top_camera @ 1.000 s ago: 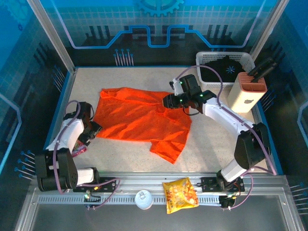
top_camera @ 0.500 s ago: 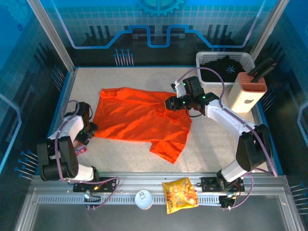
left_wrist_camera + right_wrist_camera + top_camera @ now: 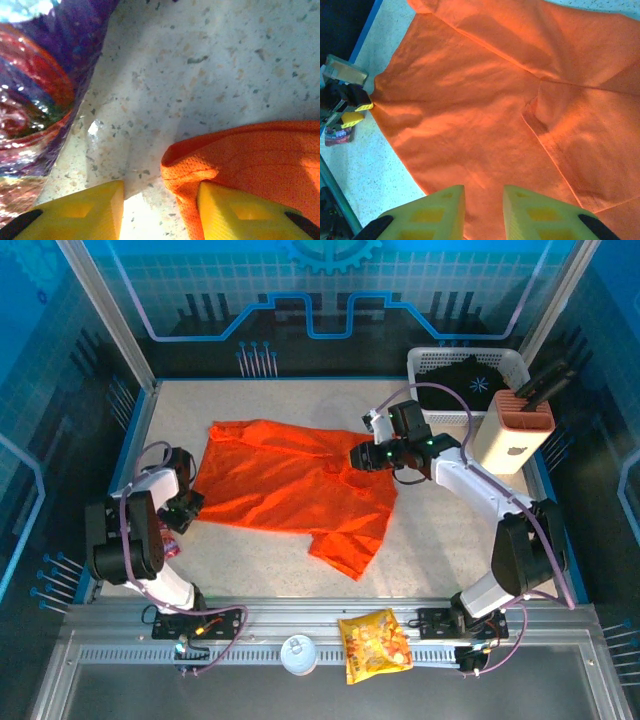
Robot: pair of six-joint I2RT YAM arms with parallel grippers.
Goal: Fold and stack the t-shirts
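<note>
Orange t-shirt (image 3: pixel 250 160) corner apparently between left gripper (image 3: pixel 160 210) jaws.

Bright even overhead light, blue-tinted walls, soft shadows, left wrist close-up sharp, glare patches

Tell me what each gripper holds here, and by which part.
Left gripper: closing on the orange t-shirt's bottom-left corner, not clamped. Right gripper: jaws narrowly apart above the shirt; it holds nothing.

Bare table (image 3: pixel 250 550) open along the near side and far-left corner. Far-right corner blocked: white basket (image 3: pixel 420 375) and knife block (image 3: pixel 512 432) touching. Purple snack wrapper (image 3: pixel 35 85) sits just beside left gripper (image 3: pixel 160 210), crowding its outer side.
</note>
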